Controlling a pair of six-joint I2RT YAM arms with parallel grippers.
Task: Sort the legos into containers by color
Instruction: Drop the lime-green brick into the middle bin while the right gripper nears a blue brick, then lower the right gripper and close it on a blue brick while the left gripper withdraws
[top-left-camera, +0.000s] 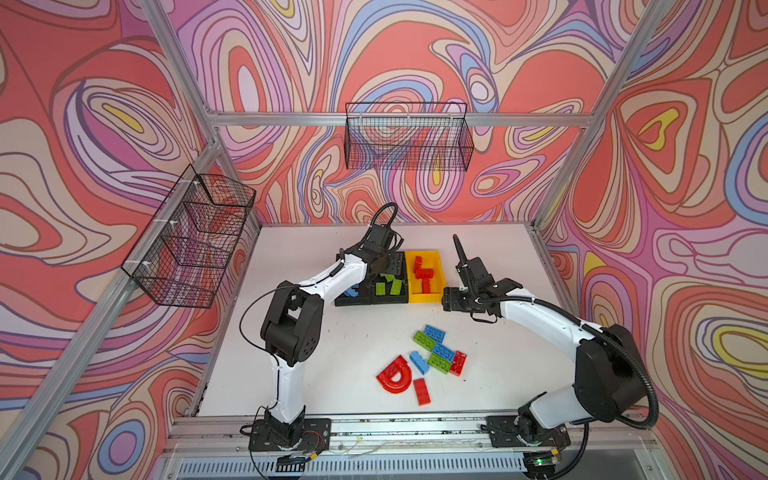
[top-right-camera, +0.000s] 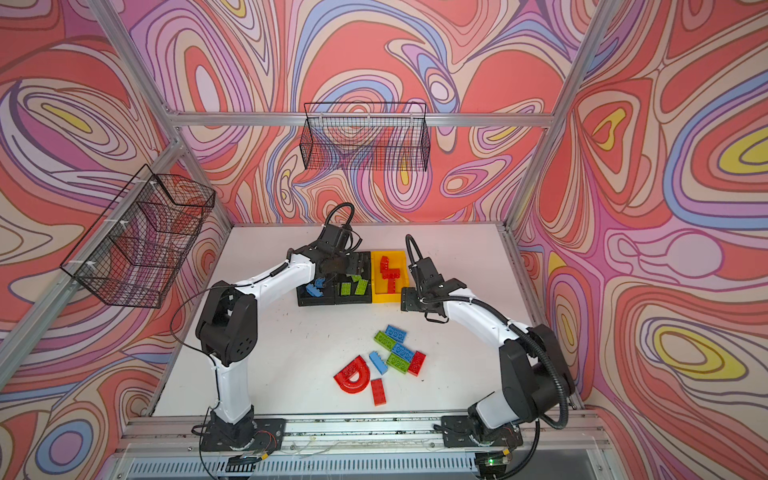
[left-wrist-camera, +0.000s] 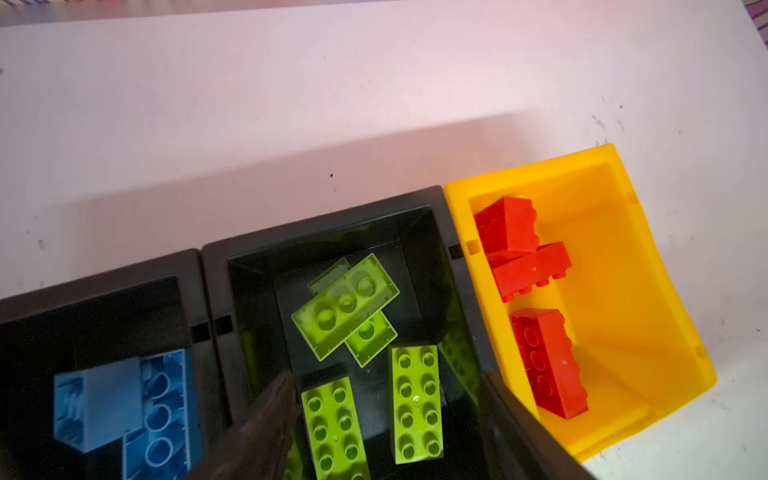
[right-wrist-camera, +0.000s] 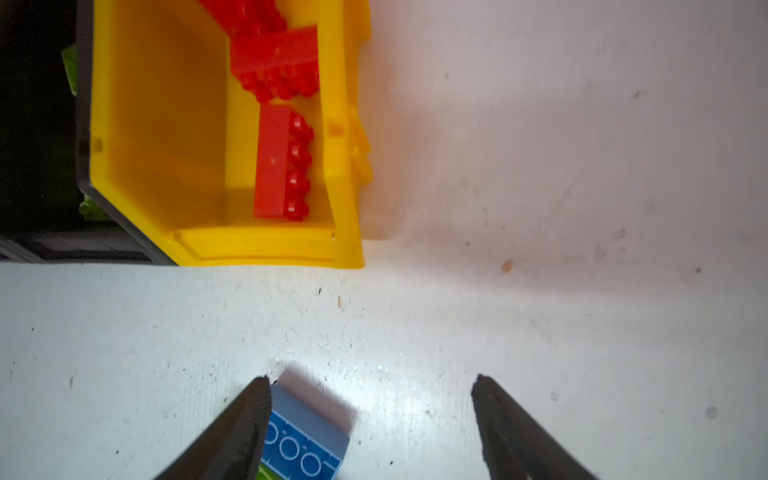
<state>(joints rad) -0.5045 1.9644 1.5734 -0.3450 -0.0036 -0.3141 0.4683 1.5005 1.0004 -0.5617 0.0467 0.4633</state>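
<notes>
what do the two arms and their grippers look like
The left arm and right arm have white links and black joints. A thin black cable loops off the left; a ribbed black hose follows the right. The fingers are dark, tapered.

We see a white table (top-left-camera: 316, 353), scuffed and speckled; toward its far edge three bins stand on it in a touching row: a left black bin (top-left-camera: 351, 302), a middle black bin (top-left-camera: 388, 300), and a yellow bin (top-left-camera: 426, 297) at the right; nearer the front, well apart from them, loose pieces lie on the top: a huddle of blue bricks (top-left-camera: 434, 333), green bricks (top-left-camera: 424, 340) and a short red brick (top-left-camera: 458, 363); just beside these a red arch (top-left-camera: 394, 374) and a long red brick (top-left-camera: 422, 391).
</notes>
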